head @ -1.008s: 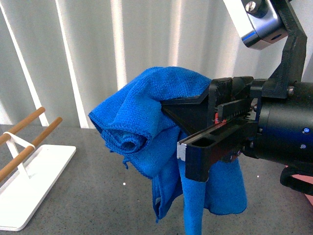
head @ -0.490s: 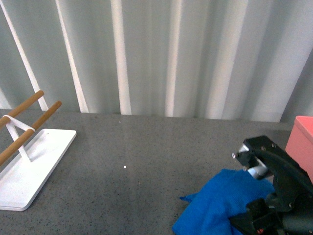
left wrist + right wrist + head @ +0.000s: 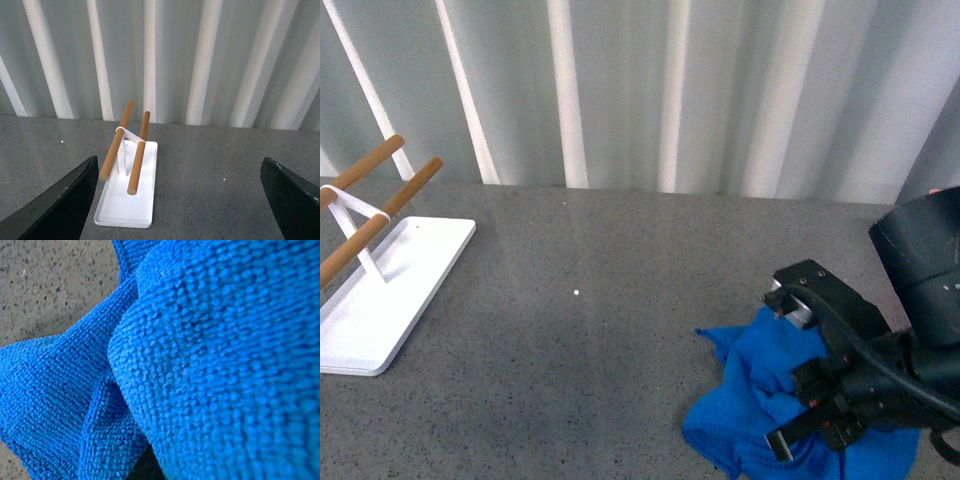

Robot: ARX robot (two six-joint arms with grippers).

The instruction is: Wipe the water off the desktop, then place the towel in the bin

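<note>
The blue towel [image 3: 745, 400] lies bunched on the dark grey speckled desktop [image 3: 580, 350] at the front right. My right gripper [image 3: 810, 415] is shut on the towel and holds it down against the desktop. In the right wrist view the towel [image 3: 200, 365] fills almost the whole picture, with a strip of desktop [image 3: 50, 285] beside it. My left gripper [image 3: 177, 210] is open and empty above the desktop [image 3: 210, 170], with its dark fingers [image 3: 60, 205] wide apart. The pink bin is hidden behind the right arm.
A white flat rack base [image 3: 380, 300] with two wooden rods [image 3: 370, 215] stands at the left of the desktop; it also shows in the left wrist view [image 3: 125, 205]. A white pleated curtain [image 3: 640, 90] closes off the back.
My right gripper came down from in front of the camera with the towel and set it on the desktop at the front right. The arm now covers the bin's pink edge.
</note>
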